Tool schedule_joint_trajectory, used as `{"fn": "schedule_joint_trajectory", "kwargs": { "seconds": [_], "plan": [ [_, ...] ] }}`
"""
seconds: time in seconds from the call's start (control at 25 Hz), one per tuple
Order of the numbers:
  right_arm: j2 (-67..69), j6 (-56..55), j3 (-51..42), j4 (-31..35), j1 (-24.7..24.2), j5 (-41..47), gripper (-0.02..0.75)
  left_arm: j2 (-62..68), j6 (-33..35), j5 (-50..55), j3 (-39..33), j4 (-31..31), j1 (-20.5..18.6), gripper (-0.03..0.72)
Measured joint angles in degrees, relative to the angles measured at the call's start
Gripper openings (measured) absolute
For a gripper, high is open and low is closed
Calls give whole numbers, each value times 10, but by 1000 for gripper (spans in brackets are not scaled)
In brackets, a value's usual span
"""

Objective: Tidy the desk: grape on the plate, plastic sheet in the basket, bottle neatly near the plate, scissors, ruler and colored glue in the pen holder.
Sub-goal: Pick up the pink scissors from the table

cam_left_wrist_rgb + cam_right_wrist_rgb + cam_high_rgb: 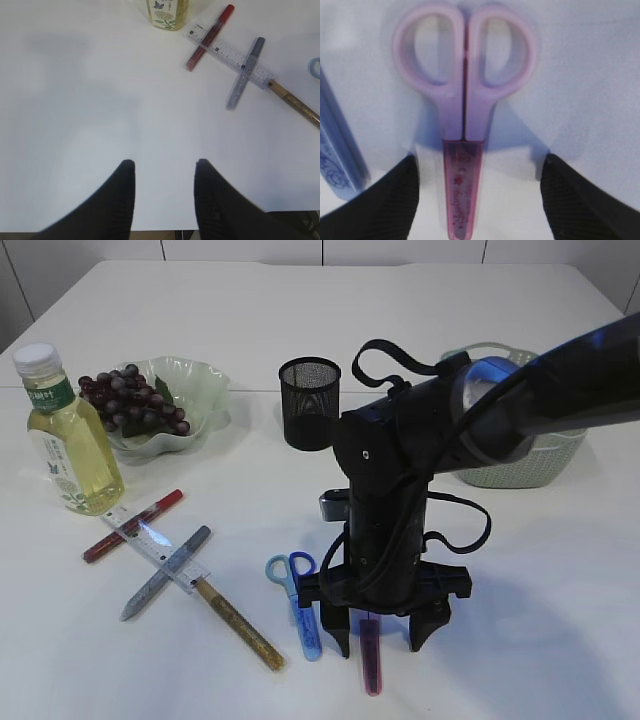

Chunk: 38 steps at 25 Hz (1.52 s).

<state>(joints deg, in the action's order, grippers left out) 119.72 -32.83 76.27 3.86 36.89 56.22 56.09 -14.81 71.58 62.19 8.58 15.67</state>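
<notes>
Two arms serve a white tabletop (520, 570); only the right one shows in the exterior view, a black arm reaching in from 2 o'clock.

Pale green woven basket (545, 465) at 2 o'clock of the table, partly behind the arm.

Clear plastic bottle of yellow liquid with a white cap (65, 435) stands upright at 9 o'clock, just beside a scalloped pale green glass plate (205, 390). Dark purple grape bunch (130, 400) lies on the plate's left side.

Black mesh pen holder (309, 402) upright near 12 o'clock of the right gripper.

Right gripper (385, 635) points down over pink-handled scissors with a translucent pink blade cover (464, 125). Jaws wide, one finger either side of the sheath, clear of it in the right wrist view.

Blue-handled scissors in a blue sheath (298, 600) lie just at 9 o'clock of that gripper.

Clear plastic ruler (150, 540) lies at 8 o'clock of the table, crossing over a red glue pen (130, 527) and a silver glitter glue pen (165, 573). A gold glitter glue pen (240, 625) lies at the ruler's near end; contact unclear.

Left gripper (164, 192) hovers over bare table, jaws apart, nothing between them; the ruler cluster sits at its 1 o'clock.
</notes>
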Motion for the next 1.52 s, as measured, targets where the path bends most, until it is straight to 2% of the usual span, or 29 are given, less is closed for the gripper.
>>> {"fn": "schedule_joint_trajectory", "kwargs": {
  "seconds": [0.56, 0.72, 0.96, 1.16, 1.52],
  "plan": [
    [0, 0, 0, 0, 0, 0, 577, 0, 0, 0, 0, 0, 0, 289],
    [0, 0, 0, 0, 0, 0, 494, 0, 0, 0, 0, 0, 0, 289],
    [0, 0, 0, 0, 1, 0, 316, 0, 0, 0, 0, 0, 0, 289],
    [0, 3, 0, 0, 1, 0, 197, 0, 0, 0, 0, 0, 0, 289],
    [0, 11, 0, -12, 1, 0, 174, 0, 0, 0, 0, 0, 0, 289]
  ]
}}
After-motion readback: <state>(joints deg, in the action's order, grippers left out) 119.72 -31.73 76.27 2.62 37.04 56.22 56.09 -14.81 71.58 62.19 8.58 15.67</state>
